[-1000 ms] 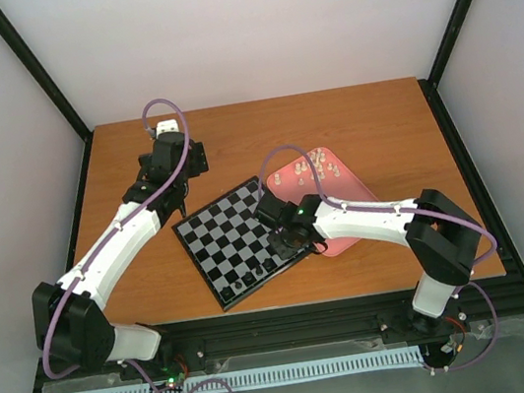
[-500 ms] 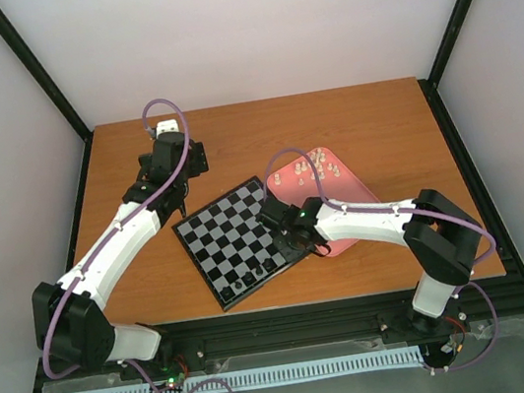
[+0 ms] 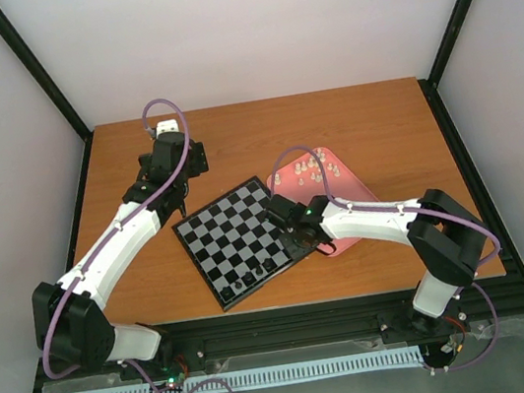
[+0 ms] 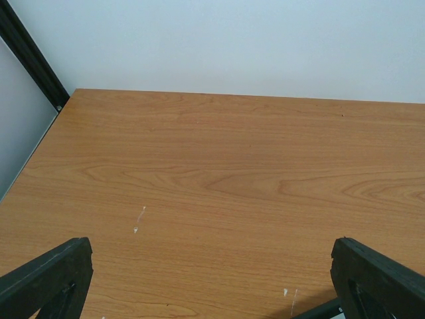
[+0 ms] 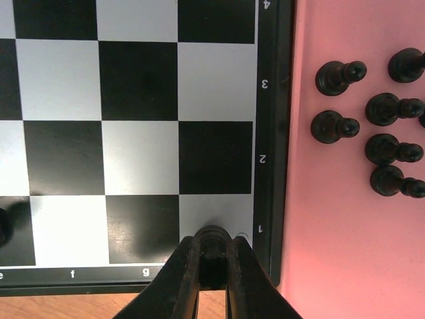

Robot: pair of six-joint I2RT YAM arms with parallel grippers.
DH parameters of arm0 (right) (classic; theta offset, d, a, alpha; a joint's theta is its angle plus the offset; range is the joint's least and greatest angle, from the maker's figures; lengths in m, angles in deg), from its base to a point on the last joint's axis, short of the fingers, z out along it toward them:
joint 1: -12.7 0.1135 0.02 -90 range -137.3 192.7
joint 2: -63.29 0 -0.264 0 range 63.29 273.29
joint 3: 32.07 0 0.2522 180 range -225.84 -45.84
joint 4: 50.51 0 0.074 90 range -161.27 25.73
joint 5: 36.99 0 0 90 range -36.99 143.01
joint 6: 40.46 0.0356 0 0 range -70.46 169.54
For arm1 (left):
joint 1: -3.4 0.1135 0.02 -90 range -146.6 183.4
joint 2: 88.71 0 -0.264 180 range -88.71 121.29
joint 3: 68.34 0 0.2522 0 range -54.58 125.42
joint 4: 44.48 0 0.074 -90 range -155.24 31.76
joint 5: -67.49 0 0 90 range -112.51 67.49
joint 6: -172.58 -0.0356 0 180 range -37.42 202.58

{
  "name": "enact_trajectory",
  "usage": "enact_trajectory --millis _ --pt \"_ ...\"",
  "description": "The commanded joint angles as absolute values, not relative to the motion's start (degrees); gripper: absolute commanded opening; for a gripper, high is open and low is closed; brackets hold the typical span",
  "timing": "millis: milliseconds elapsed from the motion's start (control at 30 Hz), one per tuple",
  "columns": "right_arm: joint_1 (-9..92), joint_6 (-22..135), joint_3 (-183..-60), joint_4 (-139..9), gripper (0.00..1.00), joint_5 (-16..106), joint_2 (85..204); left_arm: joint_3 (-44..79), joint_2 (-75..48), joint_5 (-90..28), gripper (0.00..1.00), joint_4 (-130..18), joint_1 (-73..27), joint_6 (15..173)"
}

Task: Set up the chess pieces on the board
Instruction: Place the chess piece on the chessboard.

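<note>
The board [image 3: 234, 241] lies tilted at the table's middle, and five black chess pieces [image 3: 252, 277] stand along its near edge. My right gripper [image 5: 214, 248] is shut on a black piece [image 5: 214, 234] and holds it over the light corner square by the "1" mark, at the board's right edge [image 5: 267, 133]. In the top view this gripper [image 3: 294, 237] sits at the board's right corner. Several black pieces [image 5: 335, 126] lie on the pink tray [image 5: 345, 219]. Cream pieces [image 3: 313, 165] sit at the tray's far end. My left gripper [image 4: 211, 269] is open and empty over bare wood beyond the board's far-left corner [image 3: 180, 206].
The pink tray [image 3: 349, 193] touches the board's right side. Another black piece [image 5: 2, 227] shows at the left edge of the right wrist view. Black frame posts stand at the table's back corners.
My right gripper has shifted a little to the right and farther back along the board's right corner, still holding the black piece. The left arm has not moved.
</note>
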State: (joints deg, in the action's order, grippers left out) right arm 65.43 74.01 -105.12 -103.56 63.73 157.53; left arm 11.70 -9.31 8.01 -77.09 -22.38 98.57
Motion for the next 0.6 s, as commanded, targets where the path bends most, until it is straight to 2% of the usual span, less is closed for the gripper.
enact_trajectory --millis 0,300,567 --pt "64.5 74.1 -104.3 -102.1 0.10 64.3 156.6 14.2 -9.0 8.7 1.00 -76.2 -22.9 97.6" --pt "63.9 73.6 -104.2 -100.9 0.10 63.7 157.0 14.3 -8.9 8.9 1.00 -76.2 -22.9 97.4" --pt "63.9 73.5 -103.8 -100.8 0.15 62.7 157.5 14.2 -8.8 9.0 1.00 -76.2 -22.9 97.5"
